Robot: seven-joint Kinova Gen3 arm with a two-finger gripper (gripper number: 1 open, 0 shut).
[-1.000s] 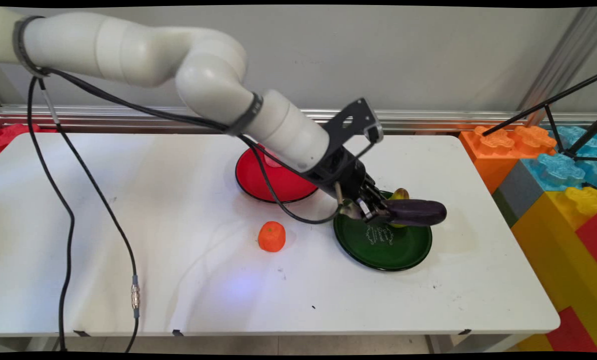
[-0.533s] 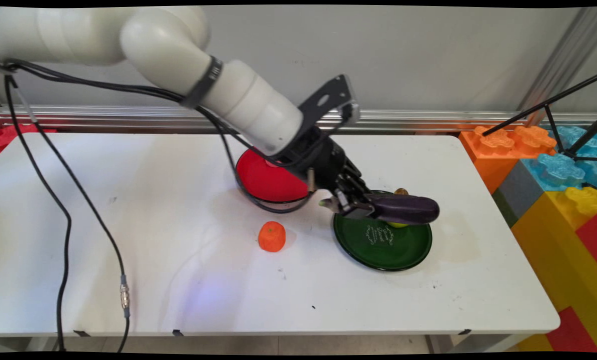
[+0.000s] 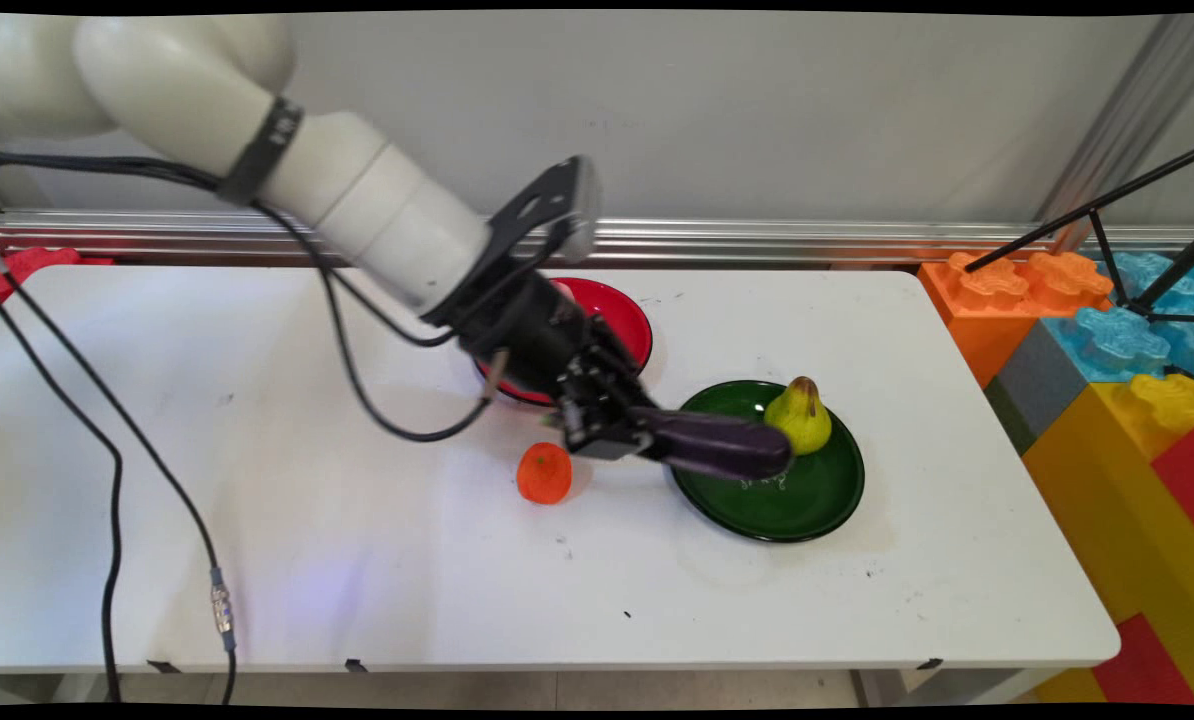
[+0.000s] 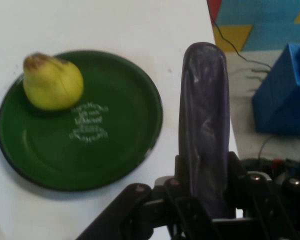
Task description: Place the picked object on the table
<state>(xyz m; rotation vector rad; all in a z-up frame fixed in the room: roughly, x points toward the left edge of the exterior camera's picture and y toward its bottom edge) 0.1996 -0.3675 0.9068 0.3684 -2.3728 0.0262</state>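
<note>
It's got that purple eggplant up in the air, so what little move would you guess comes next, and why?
Probably a small carry further to the left. The gripper is shut on the eggplant, held clear of the green plate where only the pear sits. The orange lies just below, so staying high seems wise.

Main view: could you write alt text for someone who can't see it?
A white robot arm's gripper holds a purple eggplant above a green plate bearing a yellow pear. An orange and a red plate sit nearby on the white table.
</note>
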